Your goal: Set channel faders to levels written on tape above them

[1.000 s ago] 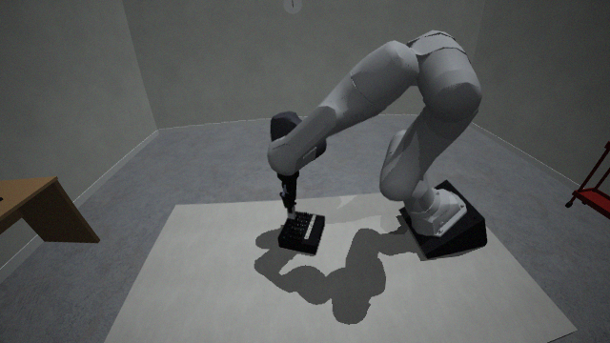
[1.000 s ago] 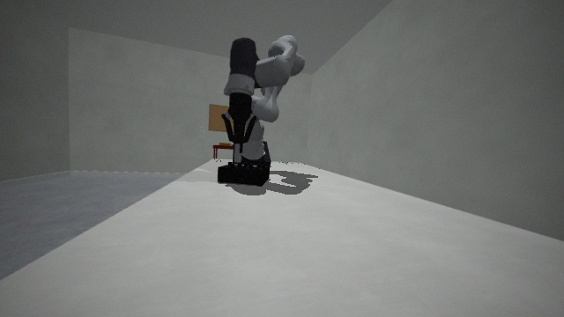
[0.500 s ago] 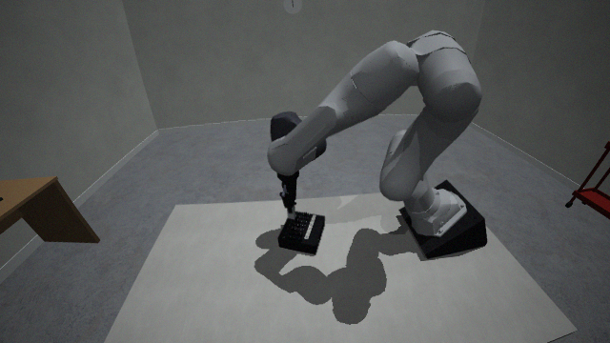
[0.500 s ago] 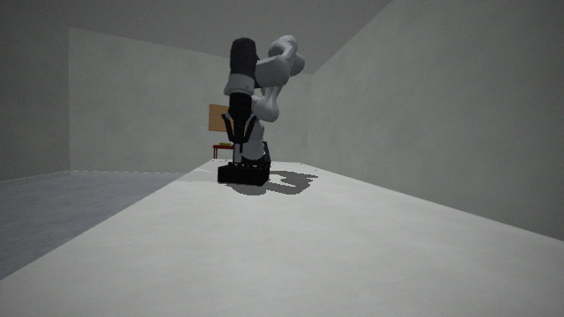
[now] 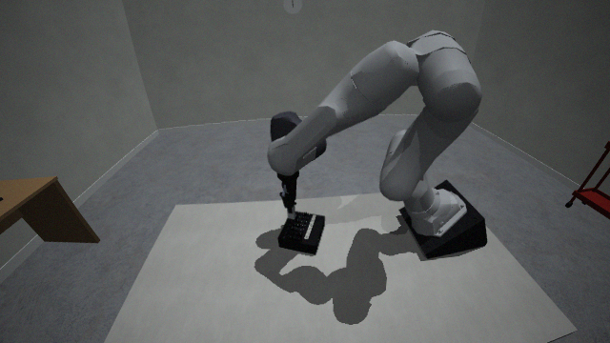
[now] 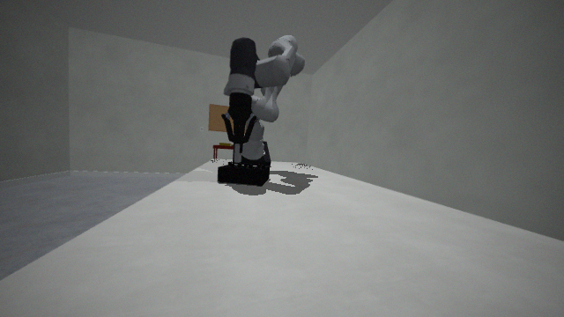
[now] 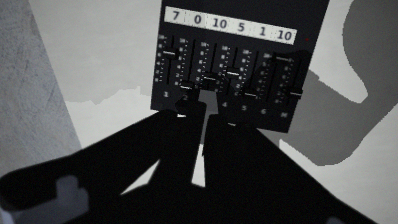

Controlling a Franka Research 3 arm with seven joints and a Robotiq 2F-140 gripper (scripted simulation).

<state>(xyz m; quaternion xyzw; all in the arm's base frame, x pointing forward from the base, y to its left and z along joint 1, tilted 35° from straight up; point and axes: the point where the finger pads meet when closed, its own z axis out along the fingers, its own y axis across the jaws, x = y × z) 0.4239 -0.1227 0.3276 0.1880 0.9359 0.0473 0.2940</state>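
Nearest you in the wrist view, the gripper [image 7: 204, 112] fills the lower frame as two broad matte-black fingers, pressed together at the tips with nothing between them; only a thin sliver of light shows lower down. Those tips sit at the near edge of the lighting desk [image 7: 310, 20], just below the third fader cap [image 7: 209, 76].

The desk is a flat black box with a pale strip of tape [image 7: 229, 26] reading 7, 0, 10, 5, 1, 10. Below it run slotted tracks with small dark caps, each crossed by a light line; the far-right fader cap [image 7: 295, 93] sits low, and the scale marks are too fine to read.

From above you see what the wrist cannot: the desk [image 5: 301, 232] stands on a smooth pale mat on the floor [image 5: 214, 295], with the grey-white, rounded arm [image 5: 381, 95] arching over from its black base [image 5: 453, 229]. Beyond lie a speckled grey floor [image 5: 214, 152], plain grey walls, a wooden bench [image 5: 33, 200] and a red cart [image 5: 593, 191].
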